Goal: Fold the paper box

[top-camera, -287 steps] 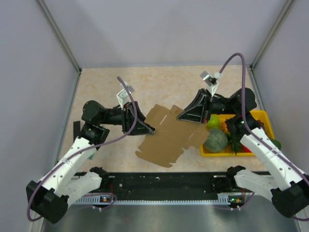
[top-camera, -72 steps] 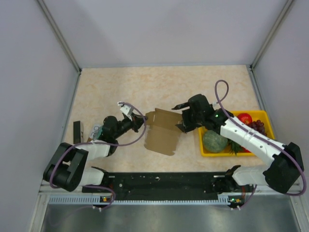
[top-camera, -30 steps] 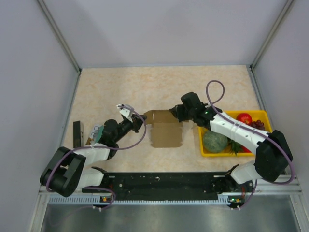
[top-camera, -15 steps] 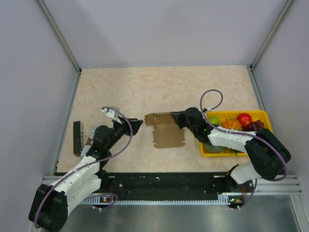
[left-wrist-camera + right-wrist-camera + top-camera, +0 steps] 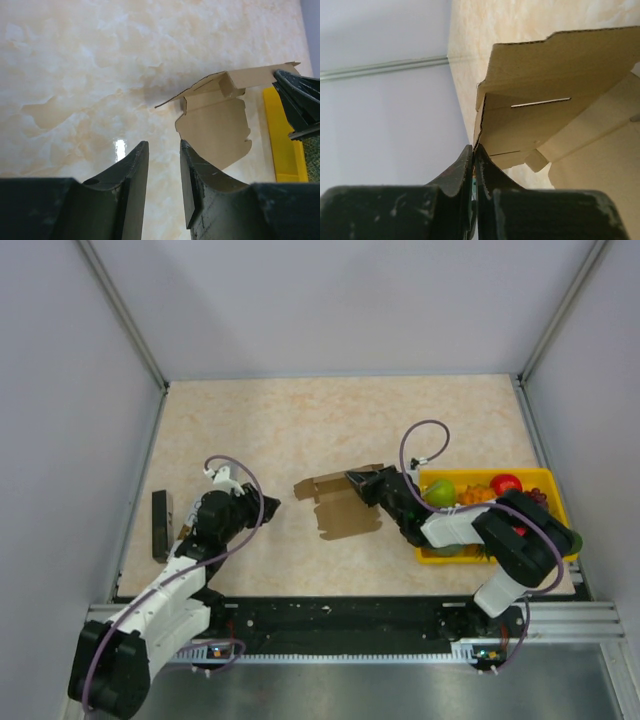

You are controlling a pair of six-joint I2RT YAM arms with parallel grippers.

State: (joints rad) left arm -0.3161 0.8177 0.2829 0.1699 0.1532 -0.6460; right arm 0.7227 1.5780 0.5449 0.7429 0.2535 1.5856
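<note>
Right jaws pinch the paper box [image 5: 345, 515] by its upper edge, mid-frame on the tabletop [image 5: 300, 420]; your left jaws stand apart, empty, well left of it. Its free flap end points toward them, so approach rightward.

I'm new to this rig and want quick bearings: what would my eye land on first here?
The half-folded brown paper box in the middle of the table, with the right claw shut on its raised flap. Next comes the bright yellow tray on the right side. The left claw hangs open and empty, well to the left of the box.
</note>
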